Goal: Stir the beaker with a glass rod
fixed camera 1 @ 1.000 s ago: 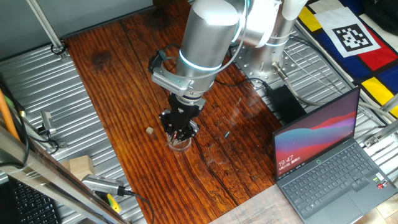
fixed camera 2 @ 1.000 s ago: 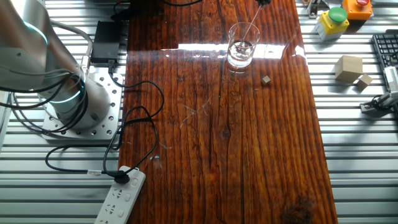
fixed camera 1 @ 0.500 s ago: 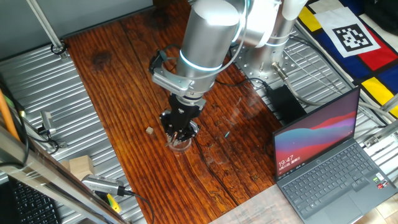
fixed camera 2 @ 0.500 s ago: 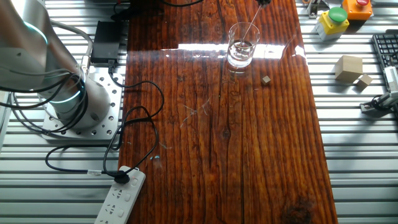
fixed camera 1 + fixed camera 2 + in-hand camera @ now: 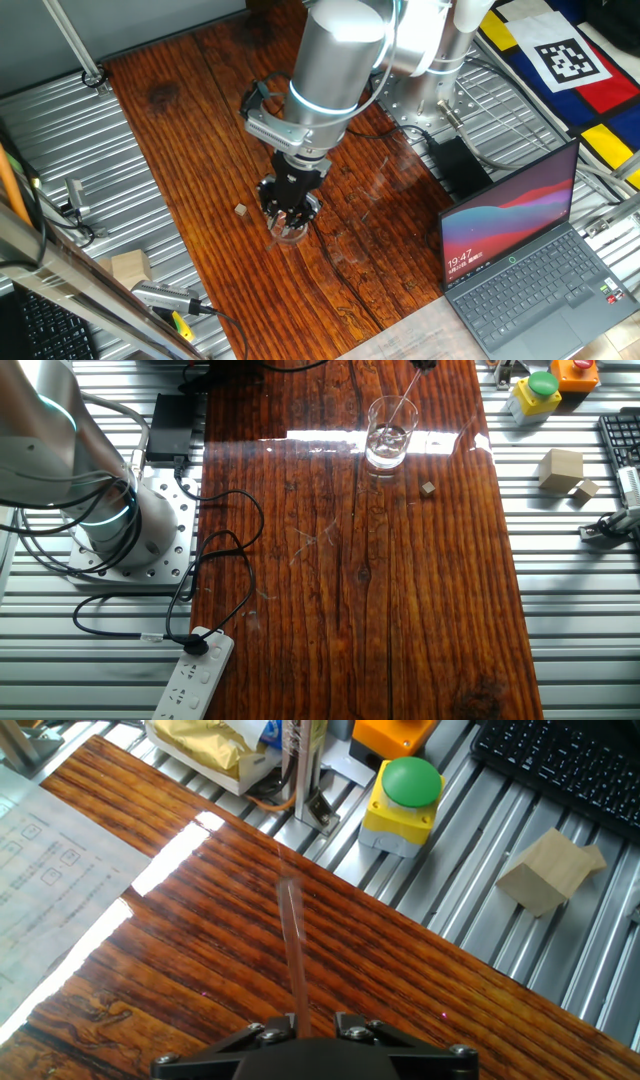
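- Lately, change noted: almost none. Against the views from half a second and a second back, my black two-finger gripper point(image 5: 289, 207) sits at the same height and place over the small clear glass beaker point(image 5: 388, 434); the beaker itself has not shifted on the dark red-brown wooden tabletop point(image 5: 400, 590).
- Meaning, as I judge it: stirring is under way in small strokes, not finished and not broken off.
- Tool state: my fingers point(image 5: 262, 1033) are closed tight on the slim transparent glass rod point(image 5: 293, 952), which runs out straight ahead of them in the hand view.
- Rod, other fixed view: it slants down from the top edge, its lower end inside the beaker.
- Beaker: upright, round-rimmed, see-through, catching a bright glare band; contents too faint to call.
- Position: near the far end of the board, the small tan wooden cube point(image 5: 428, 488) just beside it, apart.
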`<state>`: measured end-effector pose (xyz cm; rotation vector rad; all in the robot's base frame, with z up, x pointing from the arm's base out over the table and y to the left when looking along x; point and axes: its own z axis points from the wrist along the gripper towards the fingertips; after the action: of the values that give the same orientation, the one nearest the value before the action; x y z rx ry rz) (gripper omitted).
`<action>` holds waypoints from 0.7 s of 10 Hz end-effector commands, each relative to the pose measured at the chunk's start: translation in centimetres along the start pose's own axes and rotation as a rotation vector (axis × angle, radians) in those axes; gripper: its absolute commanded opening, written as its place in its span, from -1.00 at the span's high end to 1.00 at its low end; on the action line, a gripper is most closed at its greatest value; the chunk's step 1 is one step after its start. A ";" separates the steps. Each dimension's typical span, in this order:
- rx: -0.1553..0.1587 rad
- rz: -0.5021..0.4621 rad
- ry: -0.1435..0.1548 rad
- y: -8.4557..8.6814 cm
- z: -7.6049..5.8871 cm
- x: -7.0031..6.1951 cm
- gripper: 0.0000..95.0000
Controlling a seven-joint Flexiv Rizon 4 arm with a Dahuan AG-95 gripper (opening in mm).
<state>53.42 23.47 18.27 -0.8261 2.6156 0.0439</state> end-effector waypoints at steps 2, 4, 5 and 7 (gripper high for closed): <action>-0.004 0.008 0.001 -0.1 -0.1 -0.1 0.60; -0.022 0.019 0.014 -0.3 -1.2 0.1 0.60; -0.028 0.017 0.022 -0.5 -1.7 0.4 0.60; -0.039 0.002 0.036 -1.2 -2.8 1.2 0.60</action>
<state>51.76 21.07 20.92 -0.8548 2.6656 0.0888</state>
